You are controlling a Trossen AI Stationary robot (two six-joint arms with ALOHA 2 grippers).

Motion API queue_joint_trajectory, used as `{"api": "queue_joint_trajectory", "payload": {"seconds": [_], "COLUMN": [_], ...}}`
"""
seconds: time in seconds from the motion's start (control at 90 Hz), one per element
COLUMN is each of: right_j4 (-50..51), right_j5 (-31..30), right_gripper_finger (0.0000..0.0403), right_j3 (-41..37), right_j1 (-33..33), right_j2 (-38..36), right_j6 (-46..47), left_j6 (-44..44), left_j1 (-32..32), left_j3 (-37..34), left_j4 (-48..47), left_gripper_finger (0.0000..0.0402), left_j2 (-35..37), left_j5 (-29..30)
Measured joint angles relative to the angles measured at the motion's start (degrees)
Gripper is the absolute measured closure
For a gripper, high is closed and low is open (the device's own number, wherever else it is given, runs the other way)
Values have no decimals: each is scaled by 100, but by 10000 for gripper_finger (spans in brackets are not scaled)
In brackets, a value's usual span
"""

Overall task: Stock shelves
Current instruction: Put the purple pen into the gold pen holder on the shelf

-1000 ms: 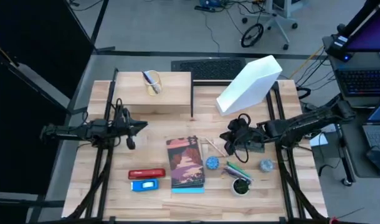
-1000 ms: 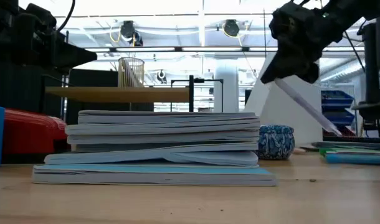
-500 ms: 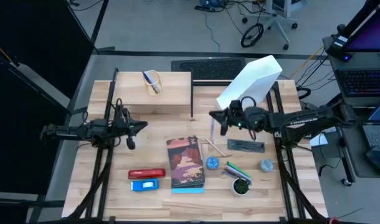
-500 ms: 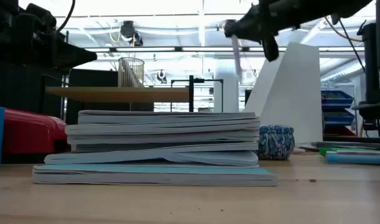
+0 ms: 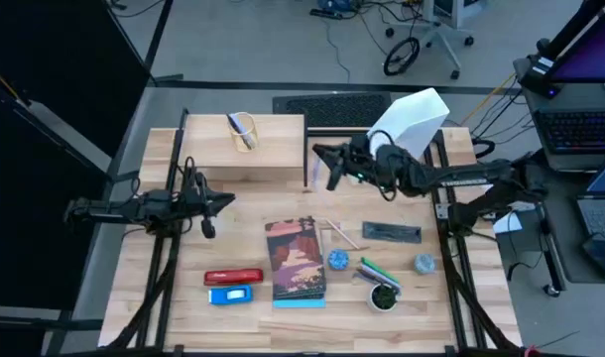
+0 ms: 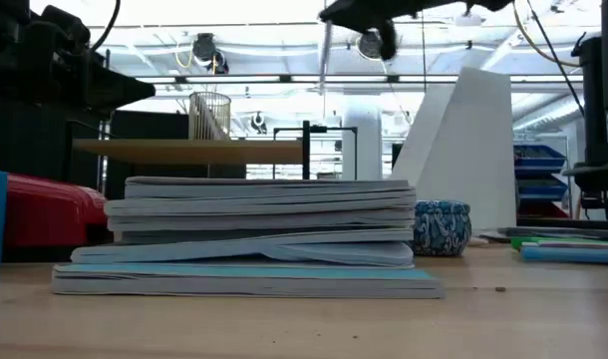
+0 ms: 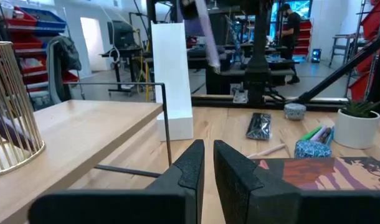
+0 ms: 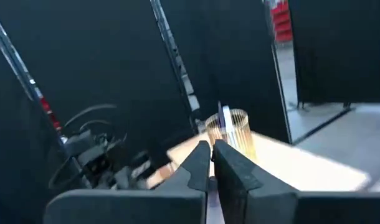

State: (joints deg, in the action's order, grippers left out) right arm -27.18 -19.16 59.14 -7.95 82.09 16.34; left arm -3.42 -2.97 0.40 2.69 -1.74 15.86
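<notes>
One pen (image 6: pixel 325 55) hangs upright, pinched in the right claw (image 5: pixel 332 169) beside the shelf (image 5: pixel 245 149).

Tabletop (image 5: pixel 183 297): pale wood planks, matt. Shelf (image 5: pixel 273 149): light wood, thin black metal legs. File holder (image 5: pixel 412 124): smooth matt white. Pen cup (image 7: pixel 12 106): gold wire mesh.

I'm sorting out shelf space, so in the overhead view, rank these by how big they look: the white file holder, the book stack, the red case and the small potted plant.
1. White file holder: largest, though tilted.
2. Book stack: nearly as large; the order of these two is unsure.
3. Red case.
4. Potted plant: smallest.
</notes>
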Motion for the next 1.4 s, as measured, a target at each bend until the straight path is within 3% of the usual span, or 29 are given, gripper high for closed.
{"api": "queue_joint_trajectory", "payload": {"seconds": [0.389, 0.656, 0.944, 1.4], "right_j4": [37, -4, -215, -503], "right_j5": [0, 0, 139, 151], "right_gripper_finger": [403, 403, 403, 403], "right_j3": [2688, 4011, 4847, 5007], "right_j1": [-406, -724, -865, -966], "right_j2": [1909, 3079, 3875, 3891], "right_j6": [-871, -1010, -948, -995], "left_j6": [-2, -7, -7, -2], "left_j1": [-1, 0, -1, 0], "left_j3": [0, 0, 0, 0], "left_j4": [-1, 1, 1, 1], "left_gripper_finger": [379, 379, 379, 379], "left_j2": [-2, 0, -2, -2], "left_j5": [0, 13, 28, 35]}}
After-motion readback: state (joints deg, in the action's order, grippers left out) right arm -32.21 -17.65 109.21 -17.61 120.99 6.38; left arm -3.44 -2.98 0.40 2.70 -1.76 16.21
